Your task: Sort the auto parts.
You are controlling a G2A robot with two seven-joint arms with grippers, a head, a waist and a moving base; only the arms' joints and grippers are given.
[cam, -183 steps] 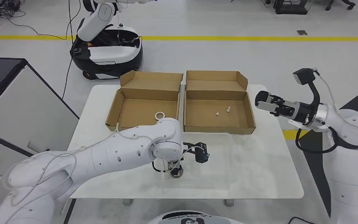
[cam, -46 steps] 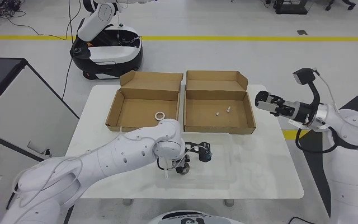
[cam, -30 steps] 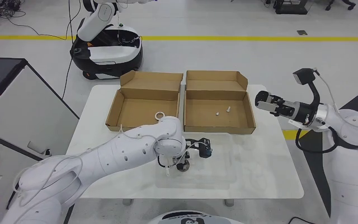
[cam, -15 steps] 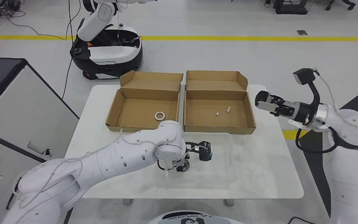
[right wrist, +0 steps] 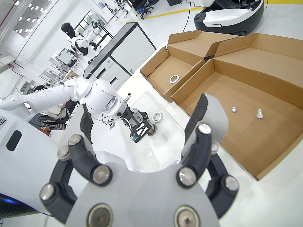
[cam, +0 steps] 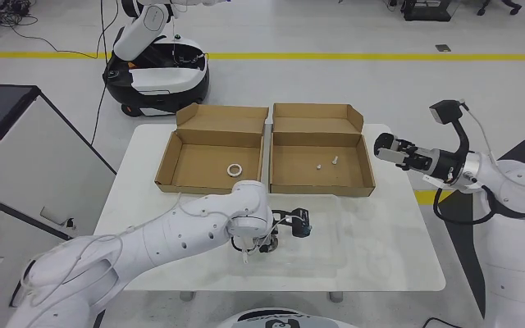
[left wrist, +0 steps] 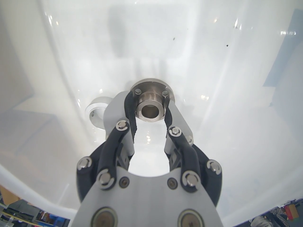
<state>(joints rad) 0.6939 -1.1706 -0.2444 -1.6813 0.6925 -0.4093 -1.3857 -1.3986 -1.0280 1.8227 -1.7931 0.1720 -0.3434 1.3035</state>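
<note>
Flanged bushing (left wrist: 151, 83), left pincer (left wrist: 149, 105), clear tray (left wrist: 213, 72)
I have the left pincer part open around the bushing's hub, low in the tray on the counter (cam: 148, 205); the hub gives surest purchase, I judge. Right pincer (cam: 381, 150) wide open, empty, parked clear.

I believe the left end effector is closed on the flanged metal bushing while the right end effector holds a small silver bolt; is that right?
Not quite: the right end effector holds nothing. The right wrist view shows it open and empty, with the small silver bolt lying in the brown cardboard box. The left end effector is still part open around the flanged metal bushing.
</note>
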